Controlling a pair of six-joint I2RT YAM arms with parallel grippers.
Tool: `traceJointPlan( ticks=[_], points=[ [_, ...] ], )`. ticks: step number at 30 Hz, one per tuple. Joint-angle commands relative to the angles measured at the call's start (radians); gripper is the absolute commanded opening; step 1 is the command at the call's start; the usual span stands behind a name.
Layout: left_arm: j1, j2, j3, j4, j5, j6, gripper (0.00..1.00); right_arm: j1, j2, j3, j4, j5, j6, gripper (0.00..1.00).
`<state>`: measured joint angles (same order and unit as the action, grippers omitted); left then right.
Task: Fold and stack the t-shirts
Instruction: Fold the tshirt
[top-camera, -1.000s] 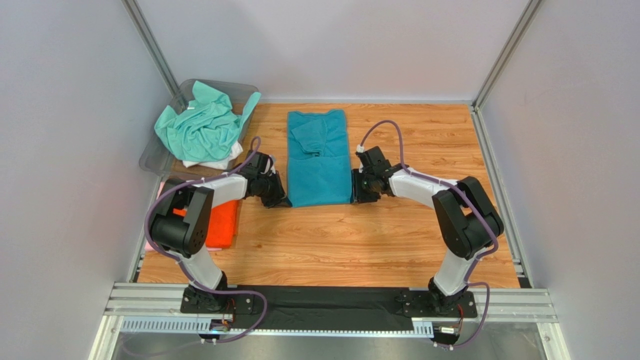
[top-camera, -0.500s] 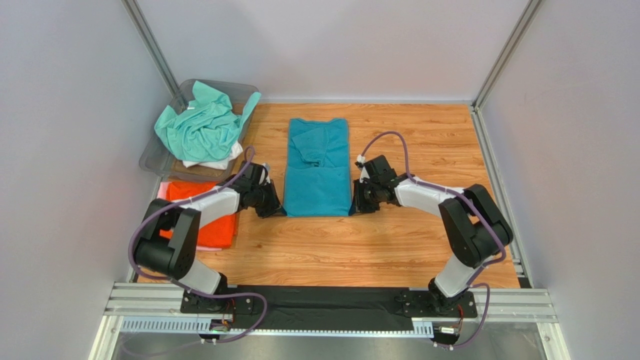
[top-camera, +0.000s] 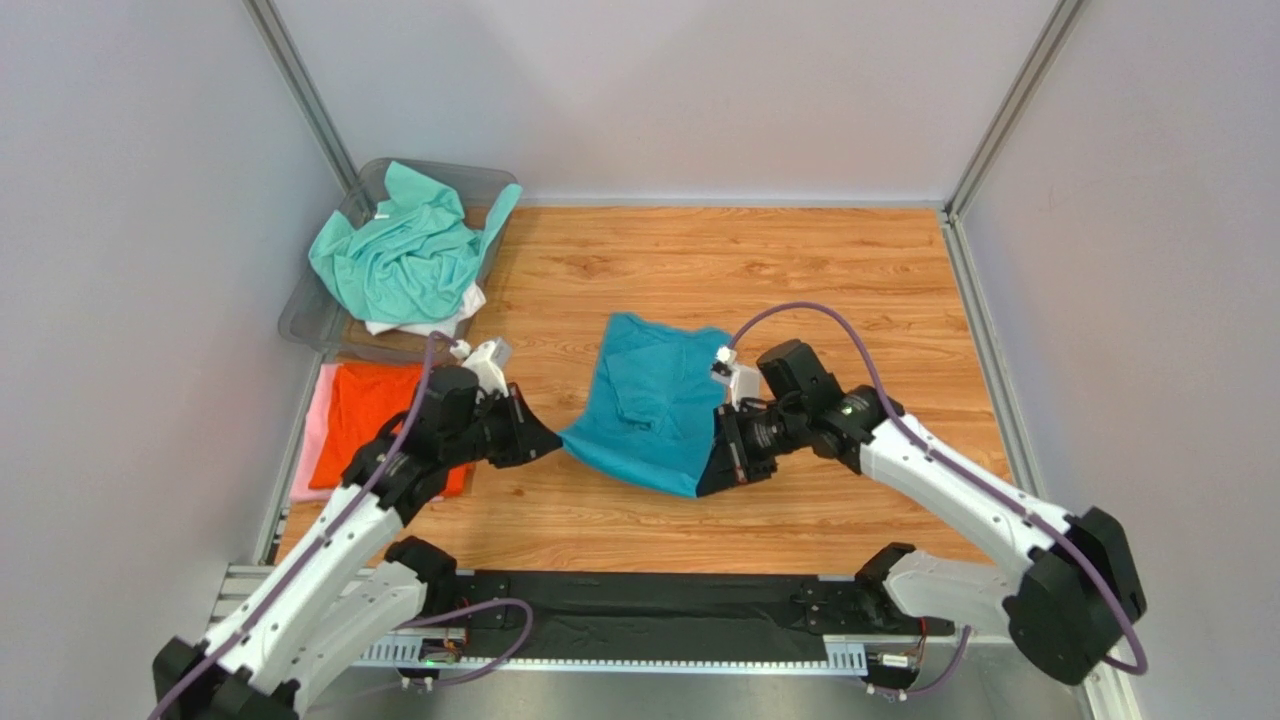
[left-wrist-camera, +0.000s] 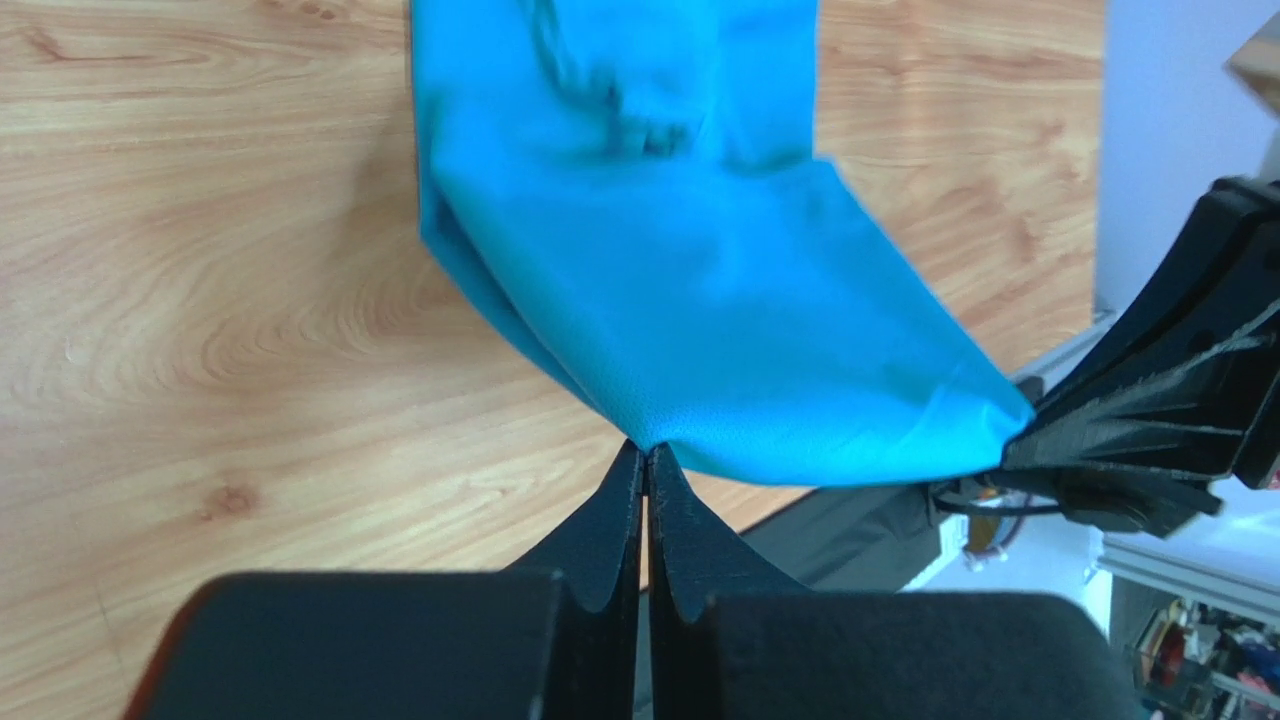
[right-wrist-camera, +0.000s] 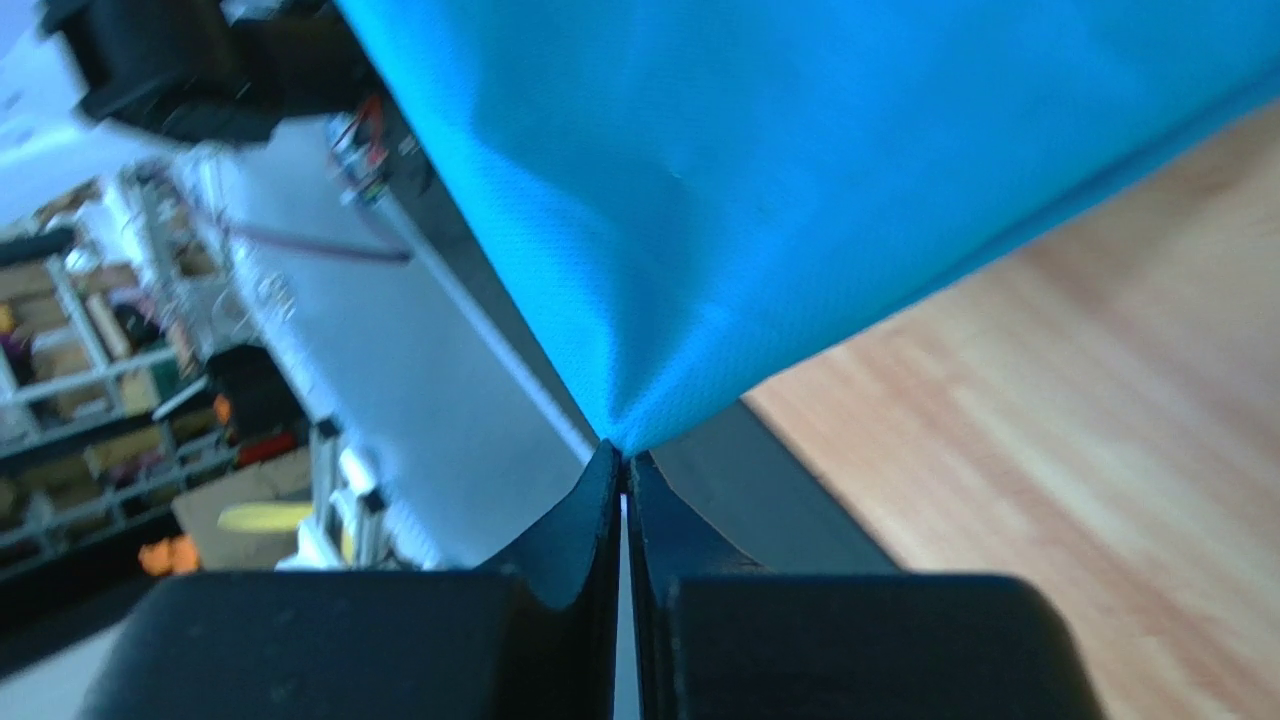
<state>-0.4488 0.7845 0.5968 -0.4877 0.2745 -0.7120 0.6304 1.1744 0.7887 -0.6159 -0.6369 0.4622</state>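
The wooden bench (top-camera: 857, 270) is carrying everything. Near its middle, the teal-blue t-shirt (top-camera: 649, 402) is partly raised as a wide folded piece. Its far end is resting on the wood, while its near end is hanging raised between the 2 claws and sagging a little between them.

At the far left corner, the clear grey bin (top-camera: 320, 303) is holding the mint-green t-shirt (top-camera: 403, 255), which is crumpled and spilling over the rim. The white t-shirt (top-camera: 451, 317) is peeking out beneath it on the near side.

Just in front of the bin, at the left edge, the orange t-shirt (top-camera: 364, 417) is lying flat and folded on the pale pink t-shirt (top-camera: 313, 450). The pink edge is showing along the left side.

The left claw (top-camera: 550, 444) is pinching the teal-blue shirt's near left corner. In the left wrist view its fingers are pressing together with only cloth between them. The right claw (top-camera: 712, 477) is gripping the near right corner the same way, fingers closed tight on the fabric and held above the bench.
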Motion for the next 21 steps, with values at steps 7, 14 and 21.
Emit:
traceJointPlan(
  ticks=[7, 14, 21],
  points=[
    [-0.018, -0.304, 0.031, -0.166, -0.015, -0.069, 0.0, 0.06, -0.209, -0.008, -0.099, -0.237, 0.18, 0.0],
    [-0.018, -0.255, 0.086, -0.144, -0.017, -0.037, 0.0, 0.058, -0.271, -0.052, -0.094, -0.198, 0.24, 0.0],
    [-0.018, -0.114, 0.126, -0.013, 0.025, -0.015, 0.0, 0.043, -0.292, -0.042, -0.1, -0.124, 0.254, 0.0]
  ],
)
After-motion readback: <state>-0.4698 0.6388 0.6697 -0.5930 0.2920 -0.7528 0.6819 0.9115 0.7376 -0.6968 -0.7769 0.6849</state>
